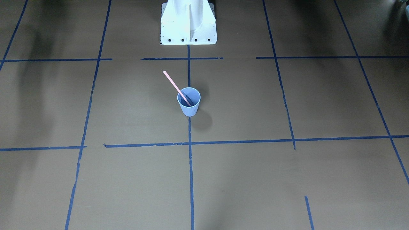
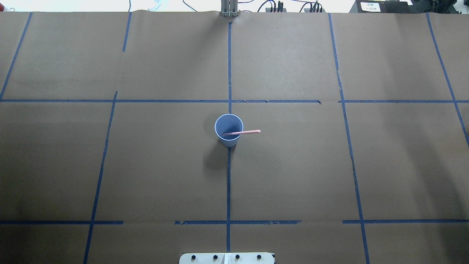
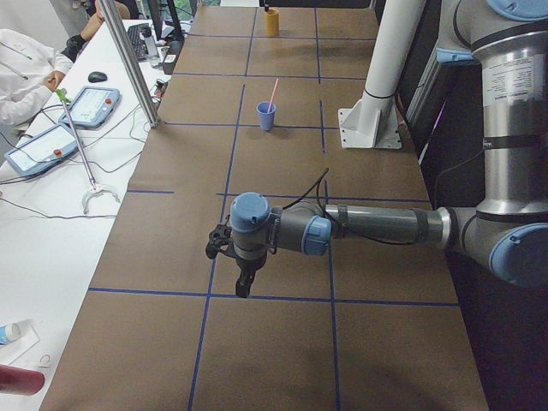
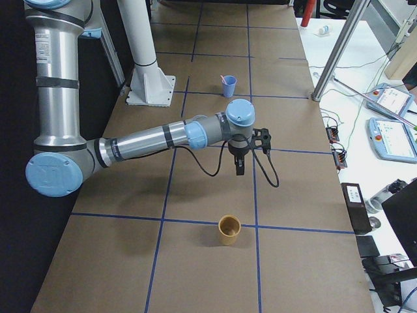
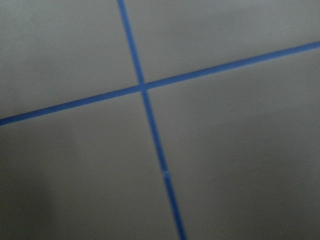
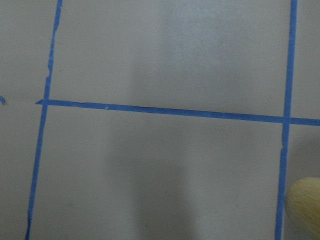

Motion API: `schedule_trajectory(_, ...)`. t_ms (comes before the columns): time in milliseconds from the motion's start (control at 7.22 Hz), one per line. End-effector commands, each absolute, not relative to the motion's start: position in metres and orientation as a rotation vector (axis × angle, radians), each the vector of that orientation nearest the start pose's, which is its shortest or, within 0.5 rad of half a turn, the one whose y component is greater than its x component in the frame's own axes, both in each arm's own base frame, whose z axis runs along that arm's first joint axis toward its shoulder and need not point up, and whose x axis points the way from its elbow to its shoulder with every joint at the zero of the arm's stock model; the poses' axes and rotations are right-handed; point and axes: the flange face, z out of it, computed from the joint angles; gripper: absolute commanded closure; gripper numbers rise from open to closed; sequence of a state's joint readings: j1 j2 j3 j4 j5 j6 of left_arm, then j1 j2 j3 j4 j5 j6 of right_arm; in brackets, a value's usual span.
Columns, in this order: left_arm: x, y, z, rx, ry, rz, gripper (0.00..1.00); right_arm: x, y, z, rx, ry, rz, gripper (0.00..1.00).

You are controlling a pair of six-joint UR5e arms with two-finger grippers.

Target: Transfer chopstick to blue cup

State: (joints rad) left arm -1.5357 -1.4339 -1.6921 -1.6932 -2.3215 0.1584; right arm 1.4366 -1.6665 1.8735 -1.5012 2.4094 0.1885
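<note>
Mid-frame, chopstick (image 2: 247, 131) propped tilted inside upright blue cup (image 2: 224, 124); left gripper (image 3: 243, 289) and right gripper (image 4: 238, 169) well apart from it, jaw opening impossible to tell

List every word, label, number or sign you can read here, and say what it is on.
No text is legible.
White label on the black box, overhead view: too small to read.
Printed sticker on the left arm: blurred.
White tag on the black device, exterior right view: too small.
</note>
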Motion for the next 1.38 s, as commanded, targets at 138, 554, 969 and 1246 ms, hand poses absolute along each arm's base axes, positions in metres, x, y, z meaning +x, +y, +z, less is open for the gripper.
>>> schedule_trajectory(138, -0.054, -0.46, 0.658, 0.082, 0.804, 0.171, 0.0, 0.048, -0.43, 0.603, 0.111, -0.803, -0.158, 0.01)
schedule_trajectory(554, -0.051, -0.461, 0.637, 0.043, 0.836, 0.044, 0.0, 0.061, -0.43, 0.629, 0.102, -0.794, -0.201, 0.01)
schedule_trajectory(969, -0.033, -0.457, 0.636, 0.045, 0.82, 0.197, 0.0, 0.061, -0.425, 0.631, 0.102, -0.798, -0.201, 0.0)
schedule_trajectory(1246, -0.049, -0.44, 0.629, 0.055, 0.766, 0.28, 0.0, 0.061, -0.423, 0.627, 0.11, -0.797, -0.204, 0.0)
